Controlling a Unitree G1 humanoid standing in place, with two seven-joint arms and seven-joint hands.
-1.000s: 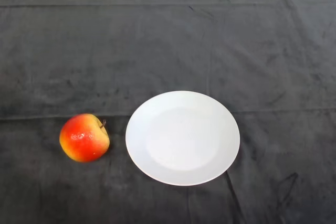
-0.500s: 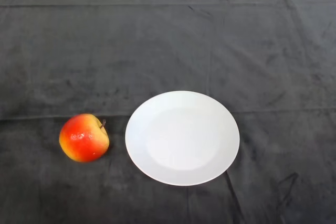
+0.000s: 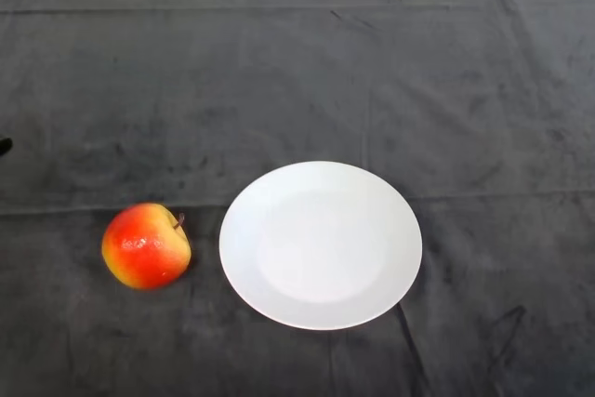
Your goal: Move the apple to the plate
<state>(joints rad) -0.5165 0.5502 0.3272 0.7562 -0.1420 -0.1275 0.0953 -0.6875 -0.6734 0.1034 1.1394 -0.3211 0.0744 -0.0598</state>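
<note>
Hand (image 3: pixel 4 146): only a tiny black tip showed at the table's left edge; I could not tell if it was open or closed.
Apple (image 3: pixel 146 245): round, shiny, red and yellow, short brown stem; it sat near the table's front left, just beside the plate, not touching.
Plate (image 3: pixel 321 244): round, smooth, white, bare.
Cloth (image 3: pixel 279 72): dark, soft, creased.

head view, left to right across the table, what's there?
apple → plate, both on the dark cloth.
</note>
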